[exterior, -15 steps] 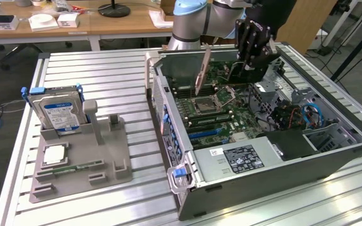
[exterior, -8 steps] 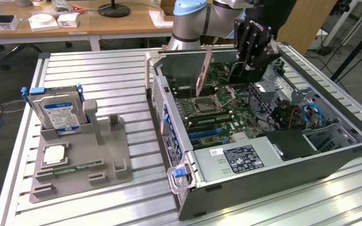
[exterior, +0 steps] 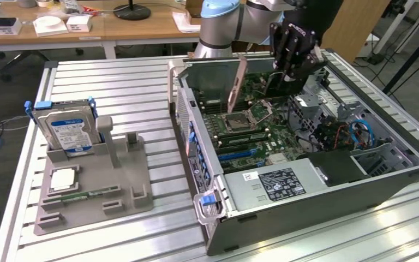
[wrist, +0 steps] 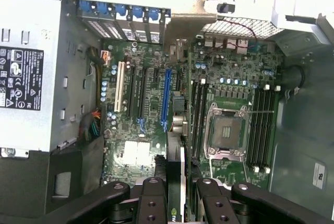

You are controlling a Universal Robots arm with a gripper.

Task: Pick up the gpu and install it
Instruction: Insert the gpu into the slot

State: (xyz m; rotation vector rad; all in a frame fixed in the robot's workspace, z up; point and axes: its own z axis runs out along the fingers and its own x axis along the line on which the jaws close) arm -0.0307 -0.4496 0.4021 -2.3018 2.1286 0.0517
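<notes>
While the hard drive [exterior: 70,128] stands in its grey holder [exterior: 118,183] at the exterior view's left of the bench [exterior: 122,82], the open computer case [exterior: 340,199] lies further right. Inside it the pincer [exterior: 291,68] is clamped on the gpu [exterior: 276,86], held edge-on over the motherboard [wrist: 151,51] beside the long blue slot [wrist: 167,96]. The card looks light, stiff and fragile. A hold on its upper edge, clear of cooler and contacts, seems soundest.
</notes>
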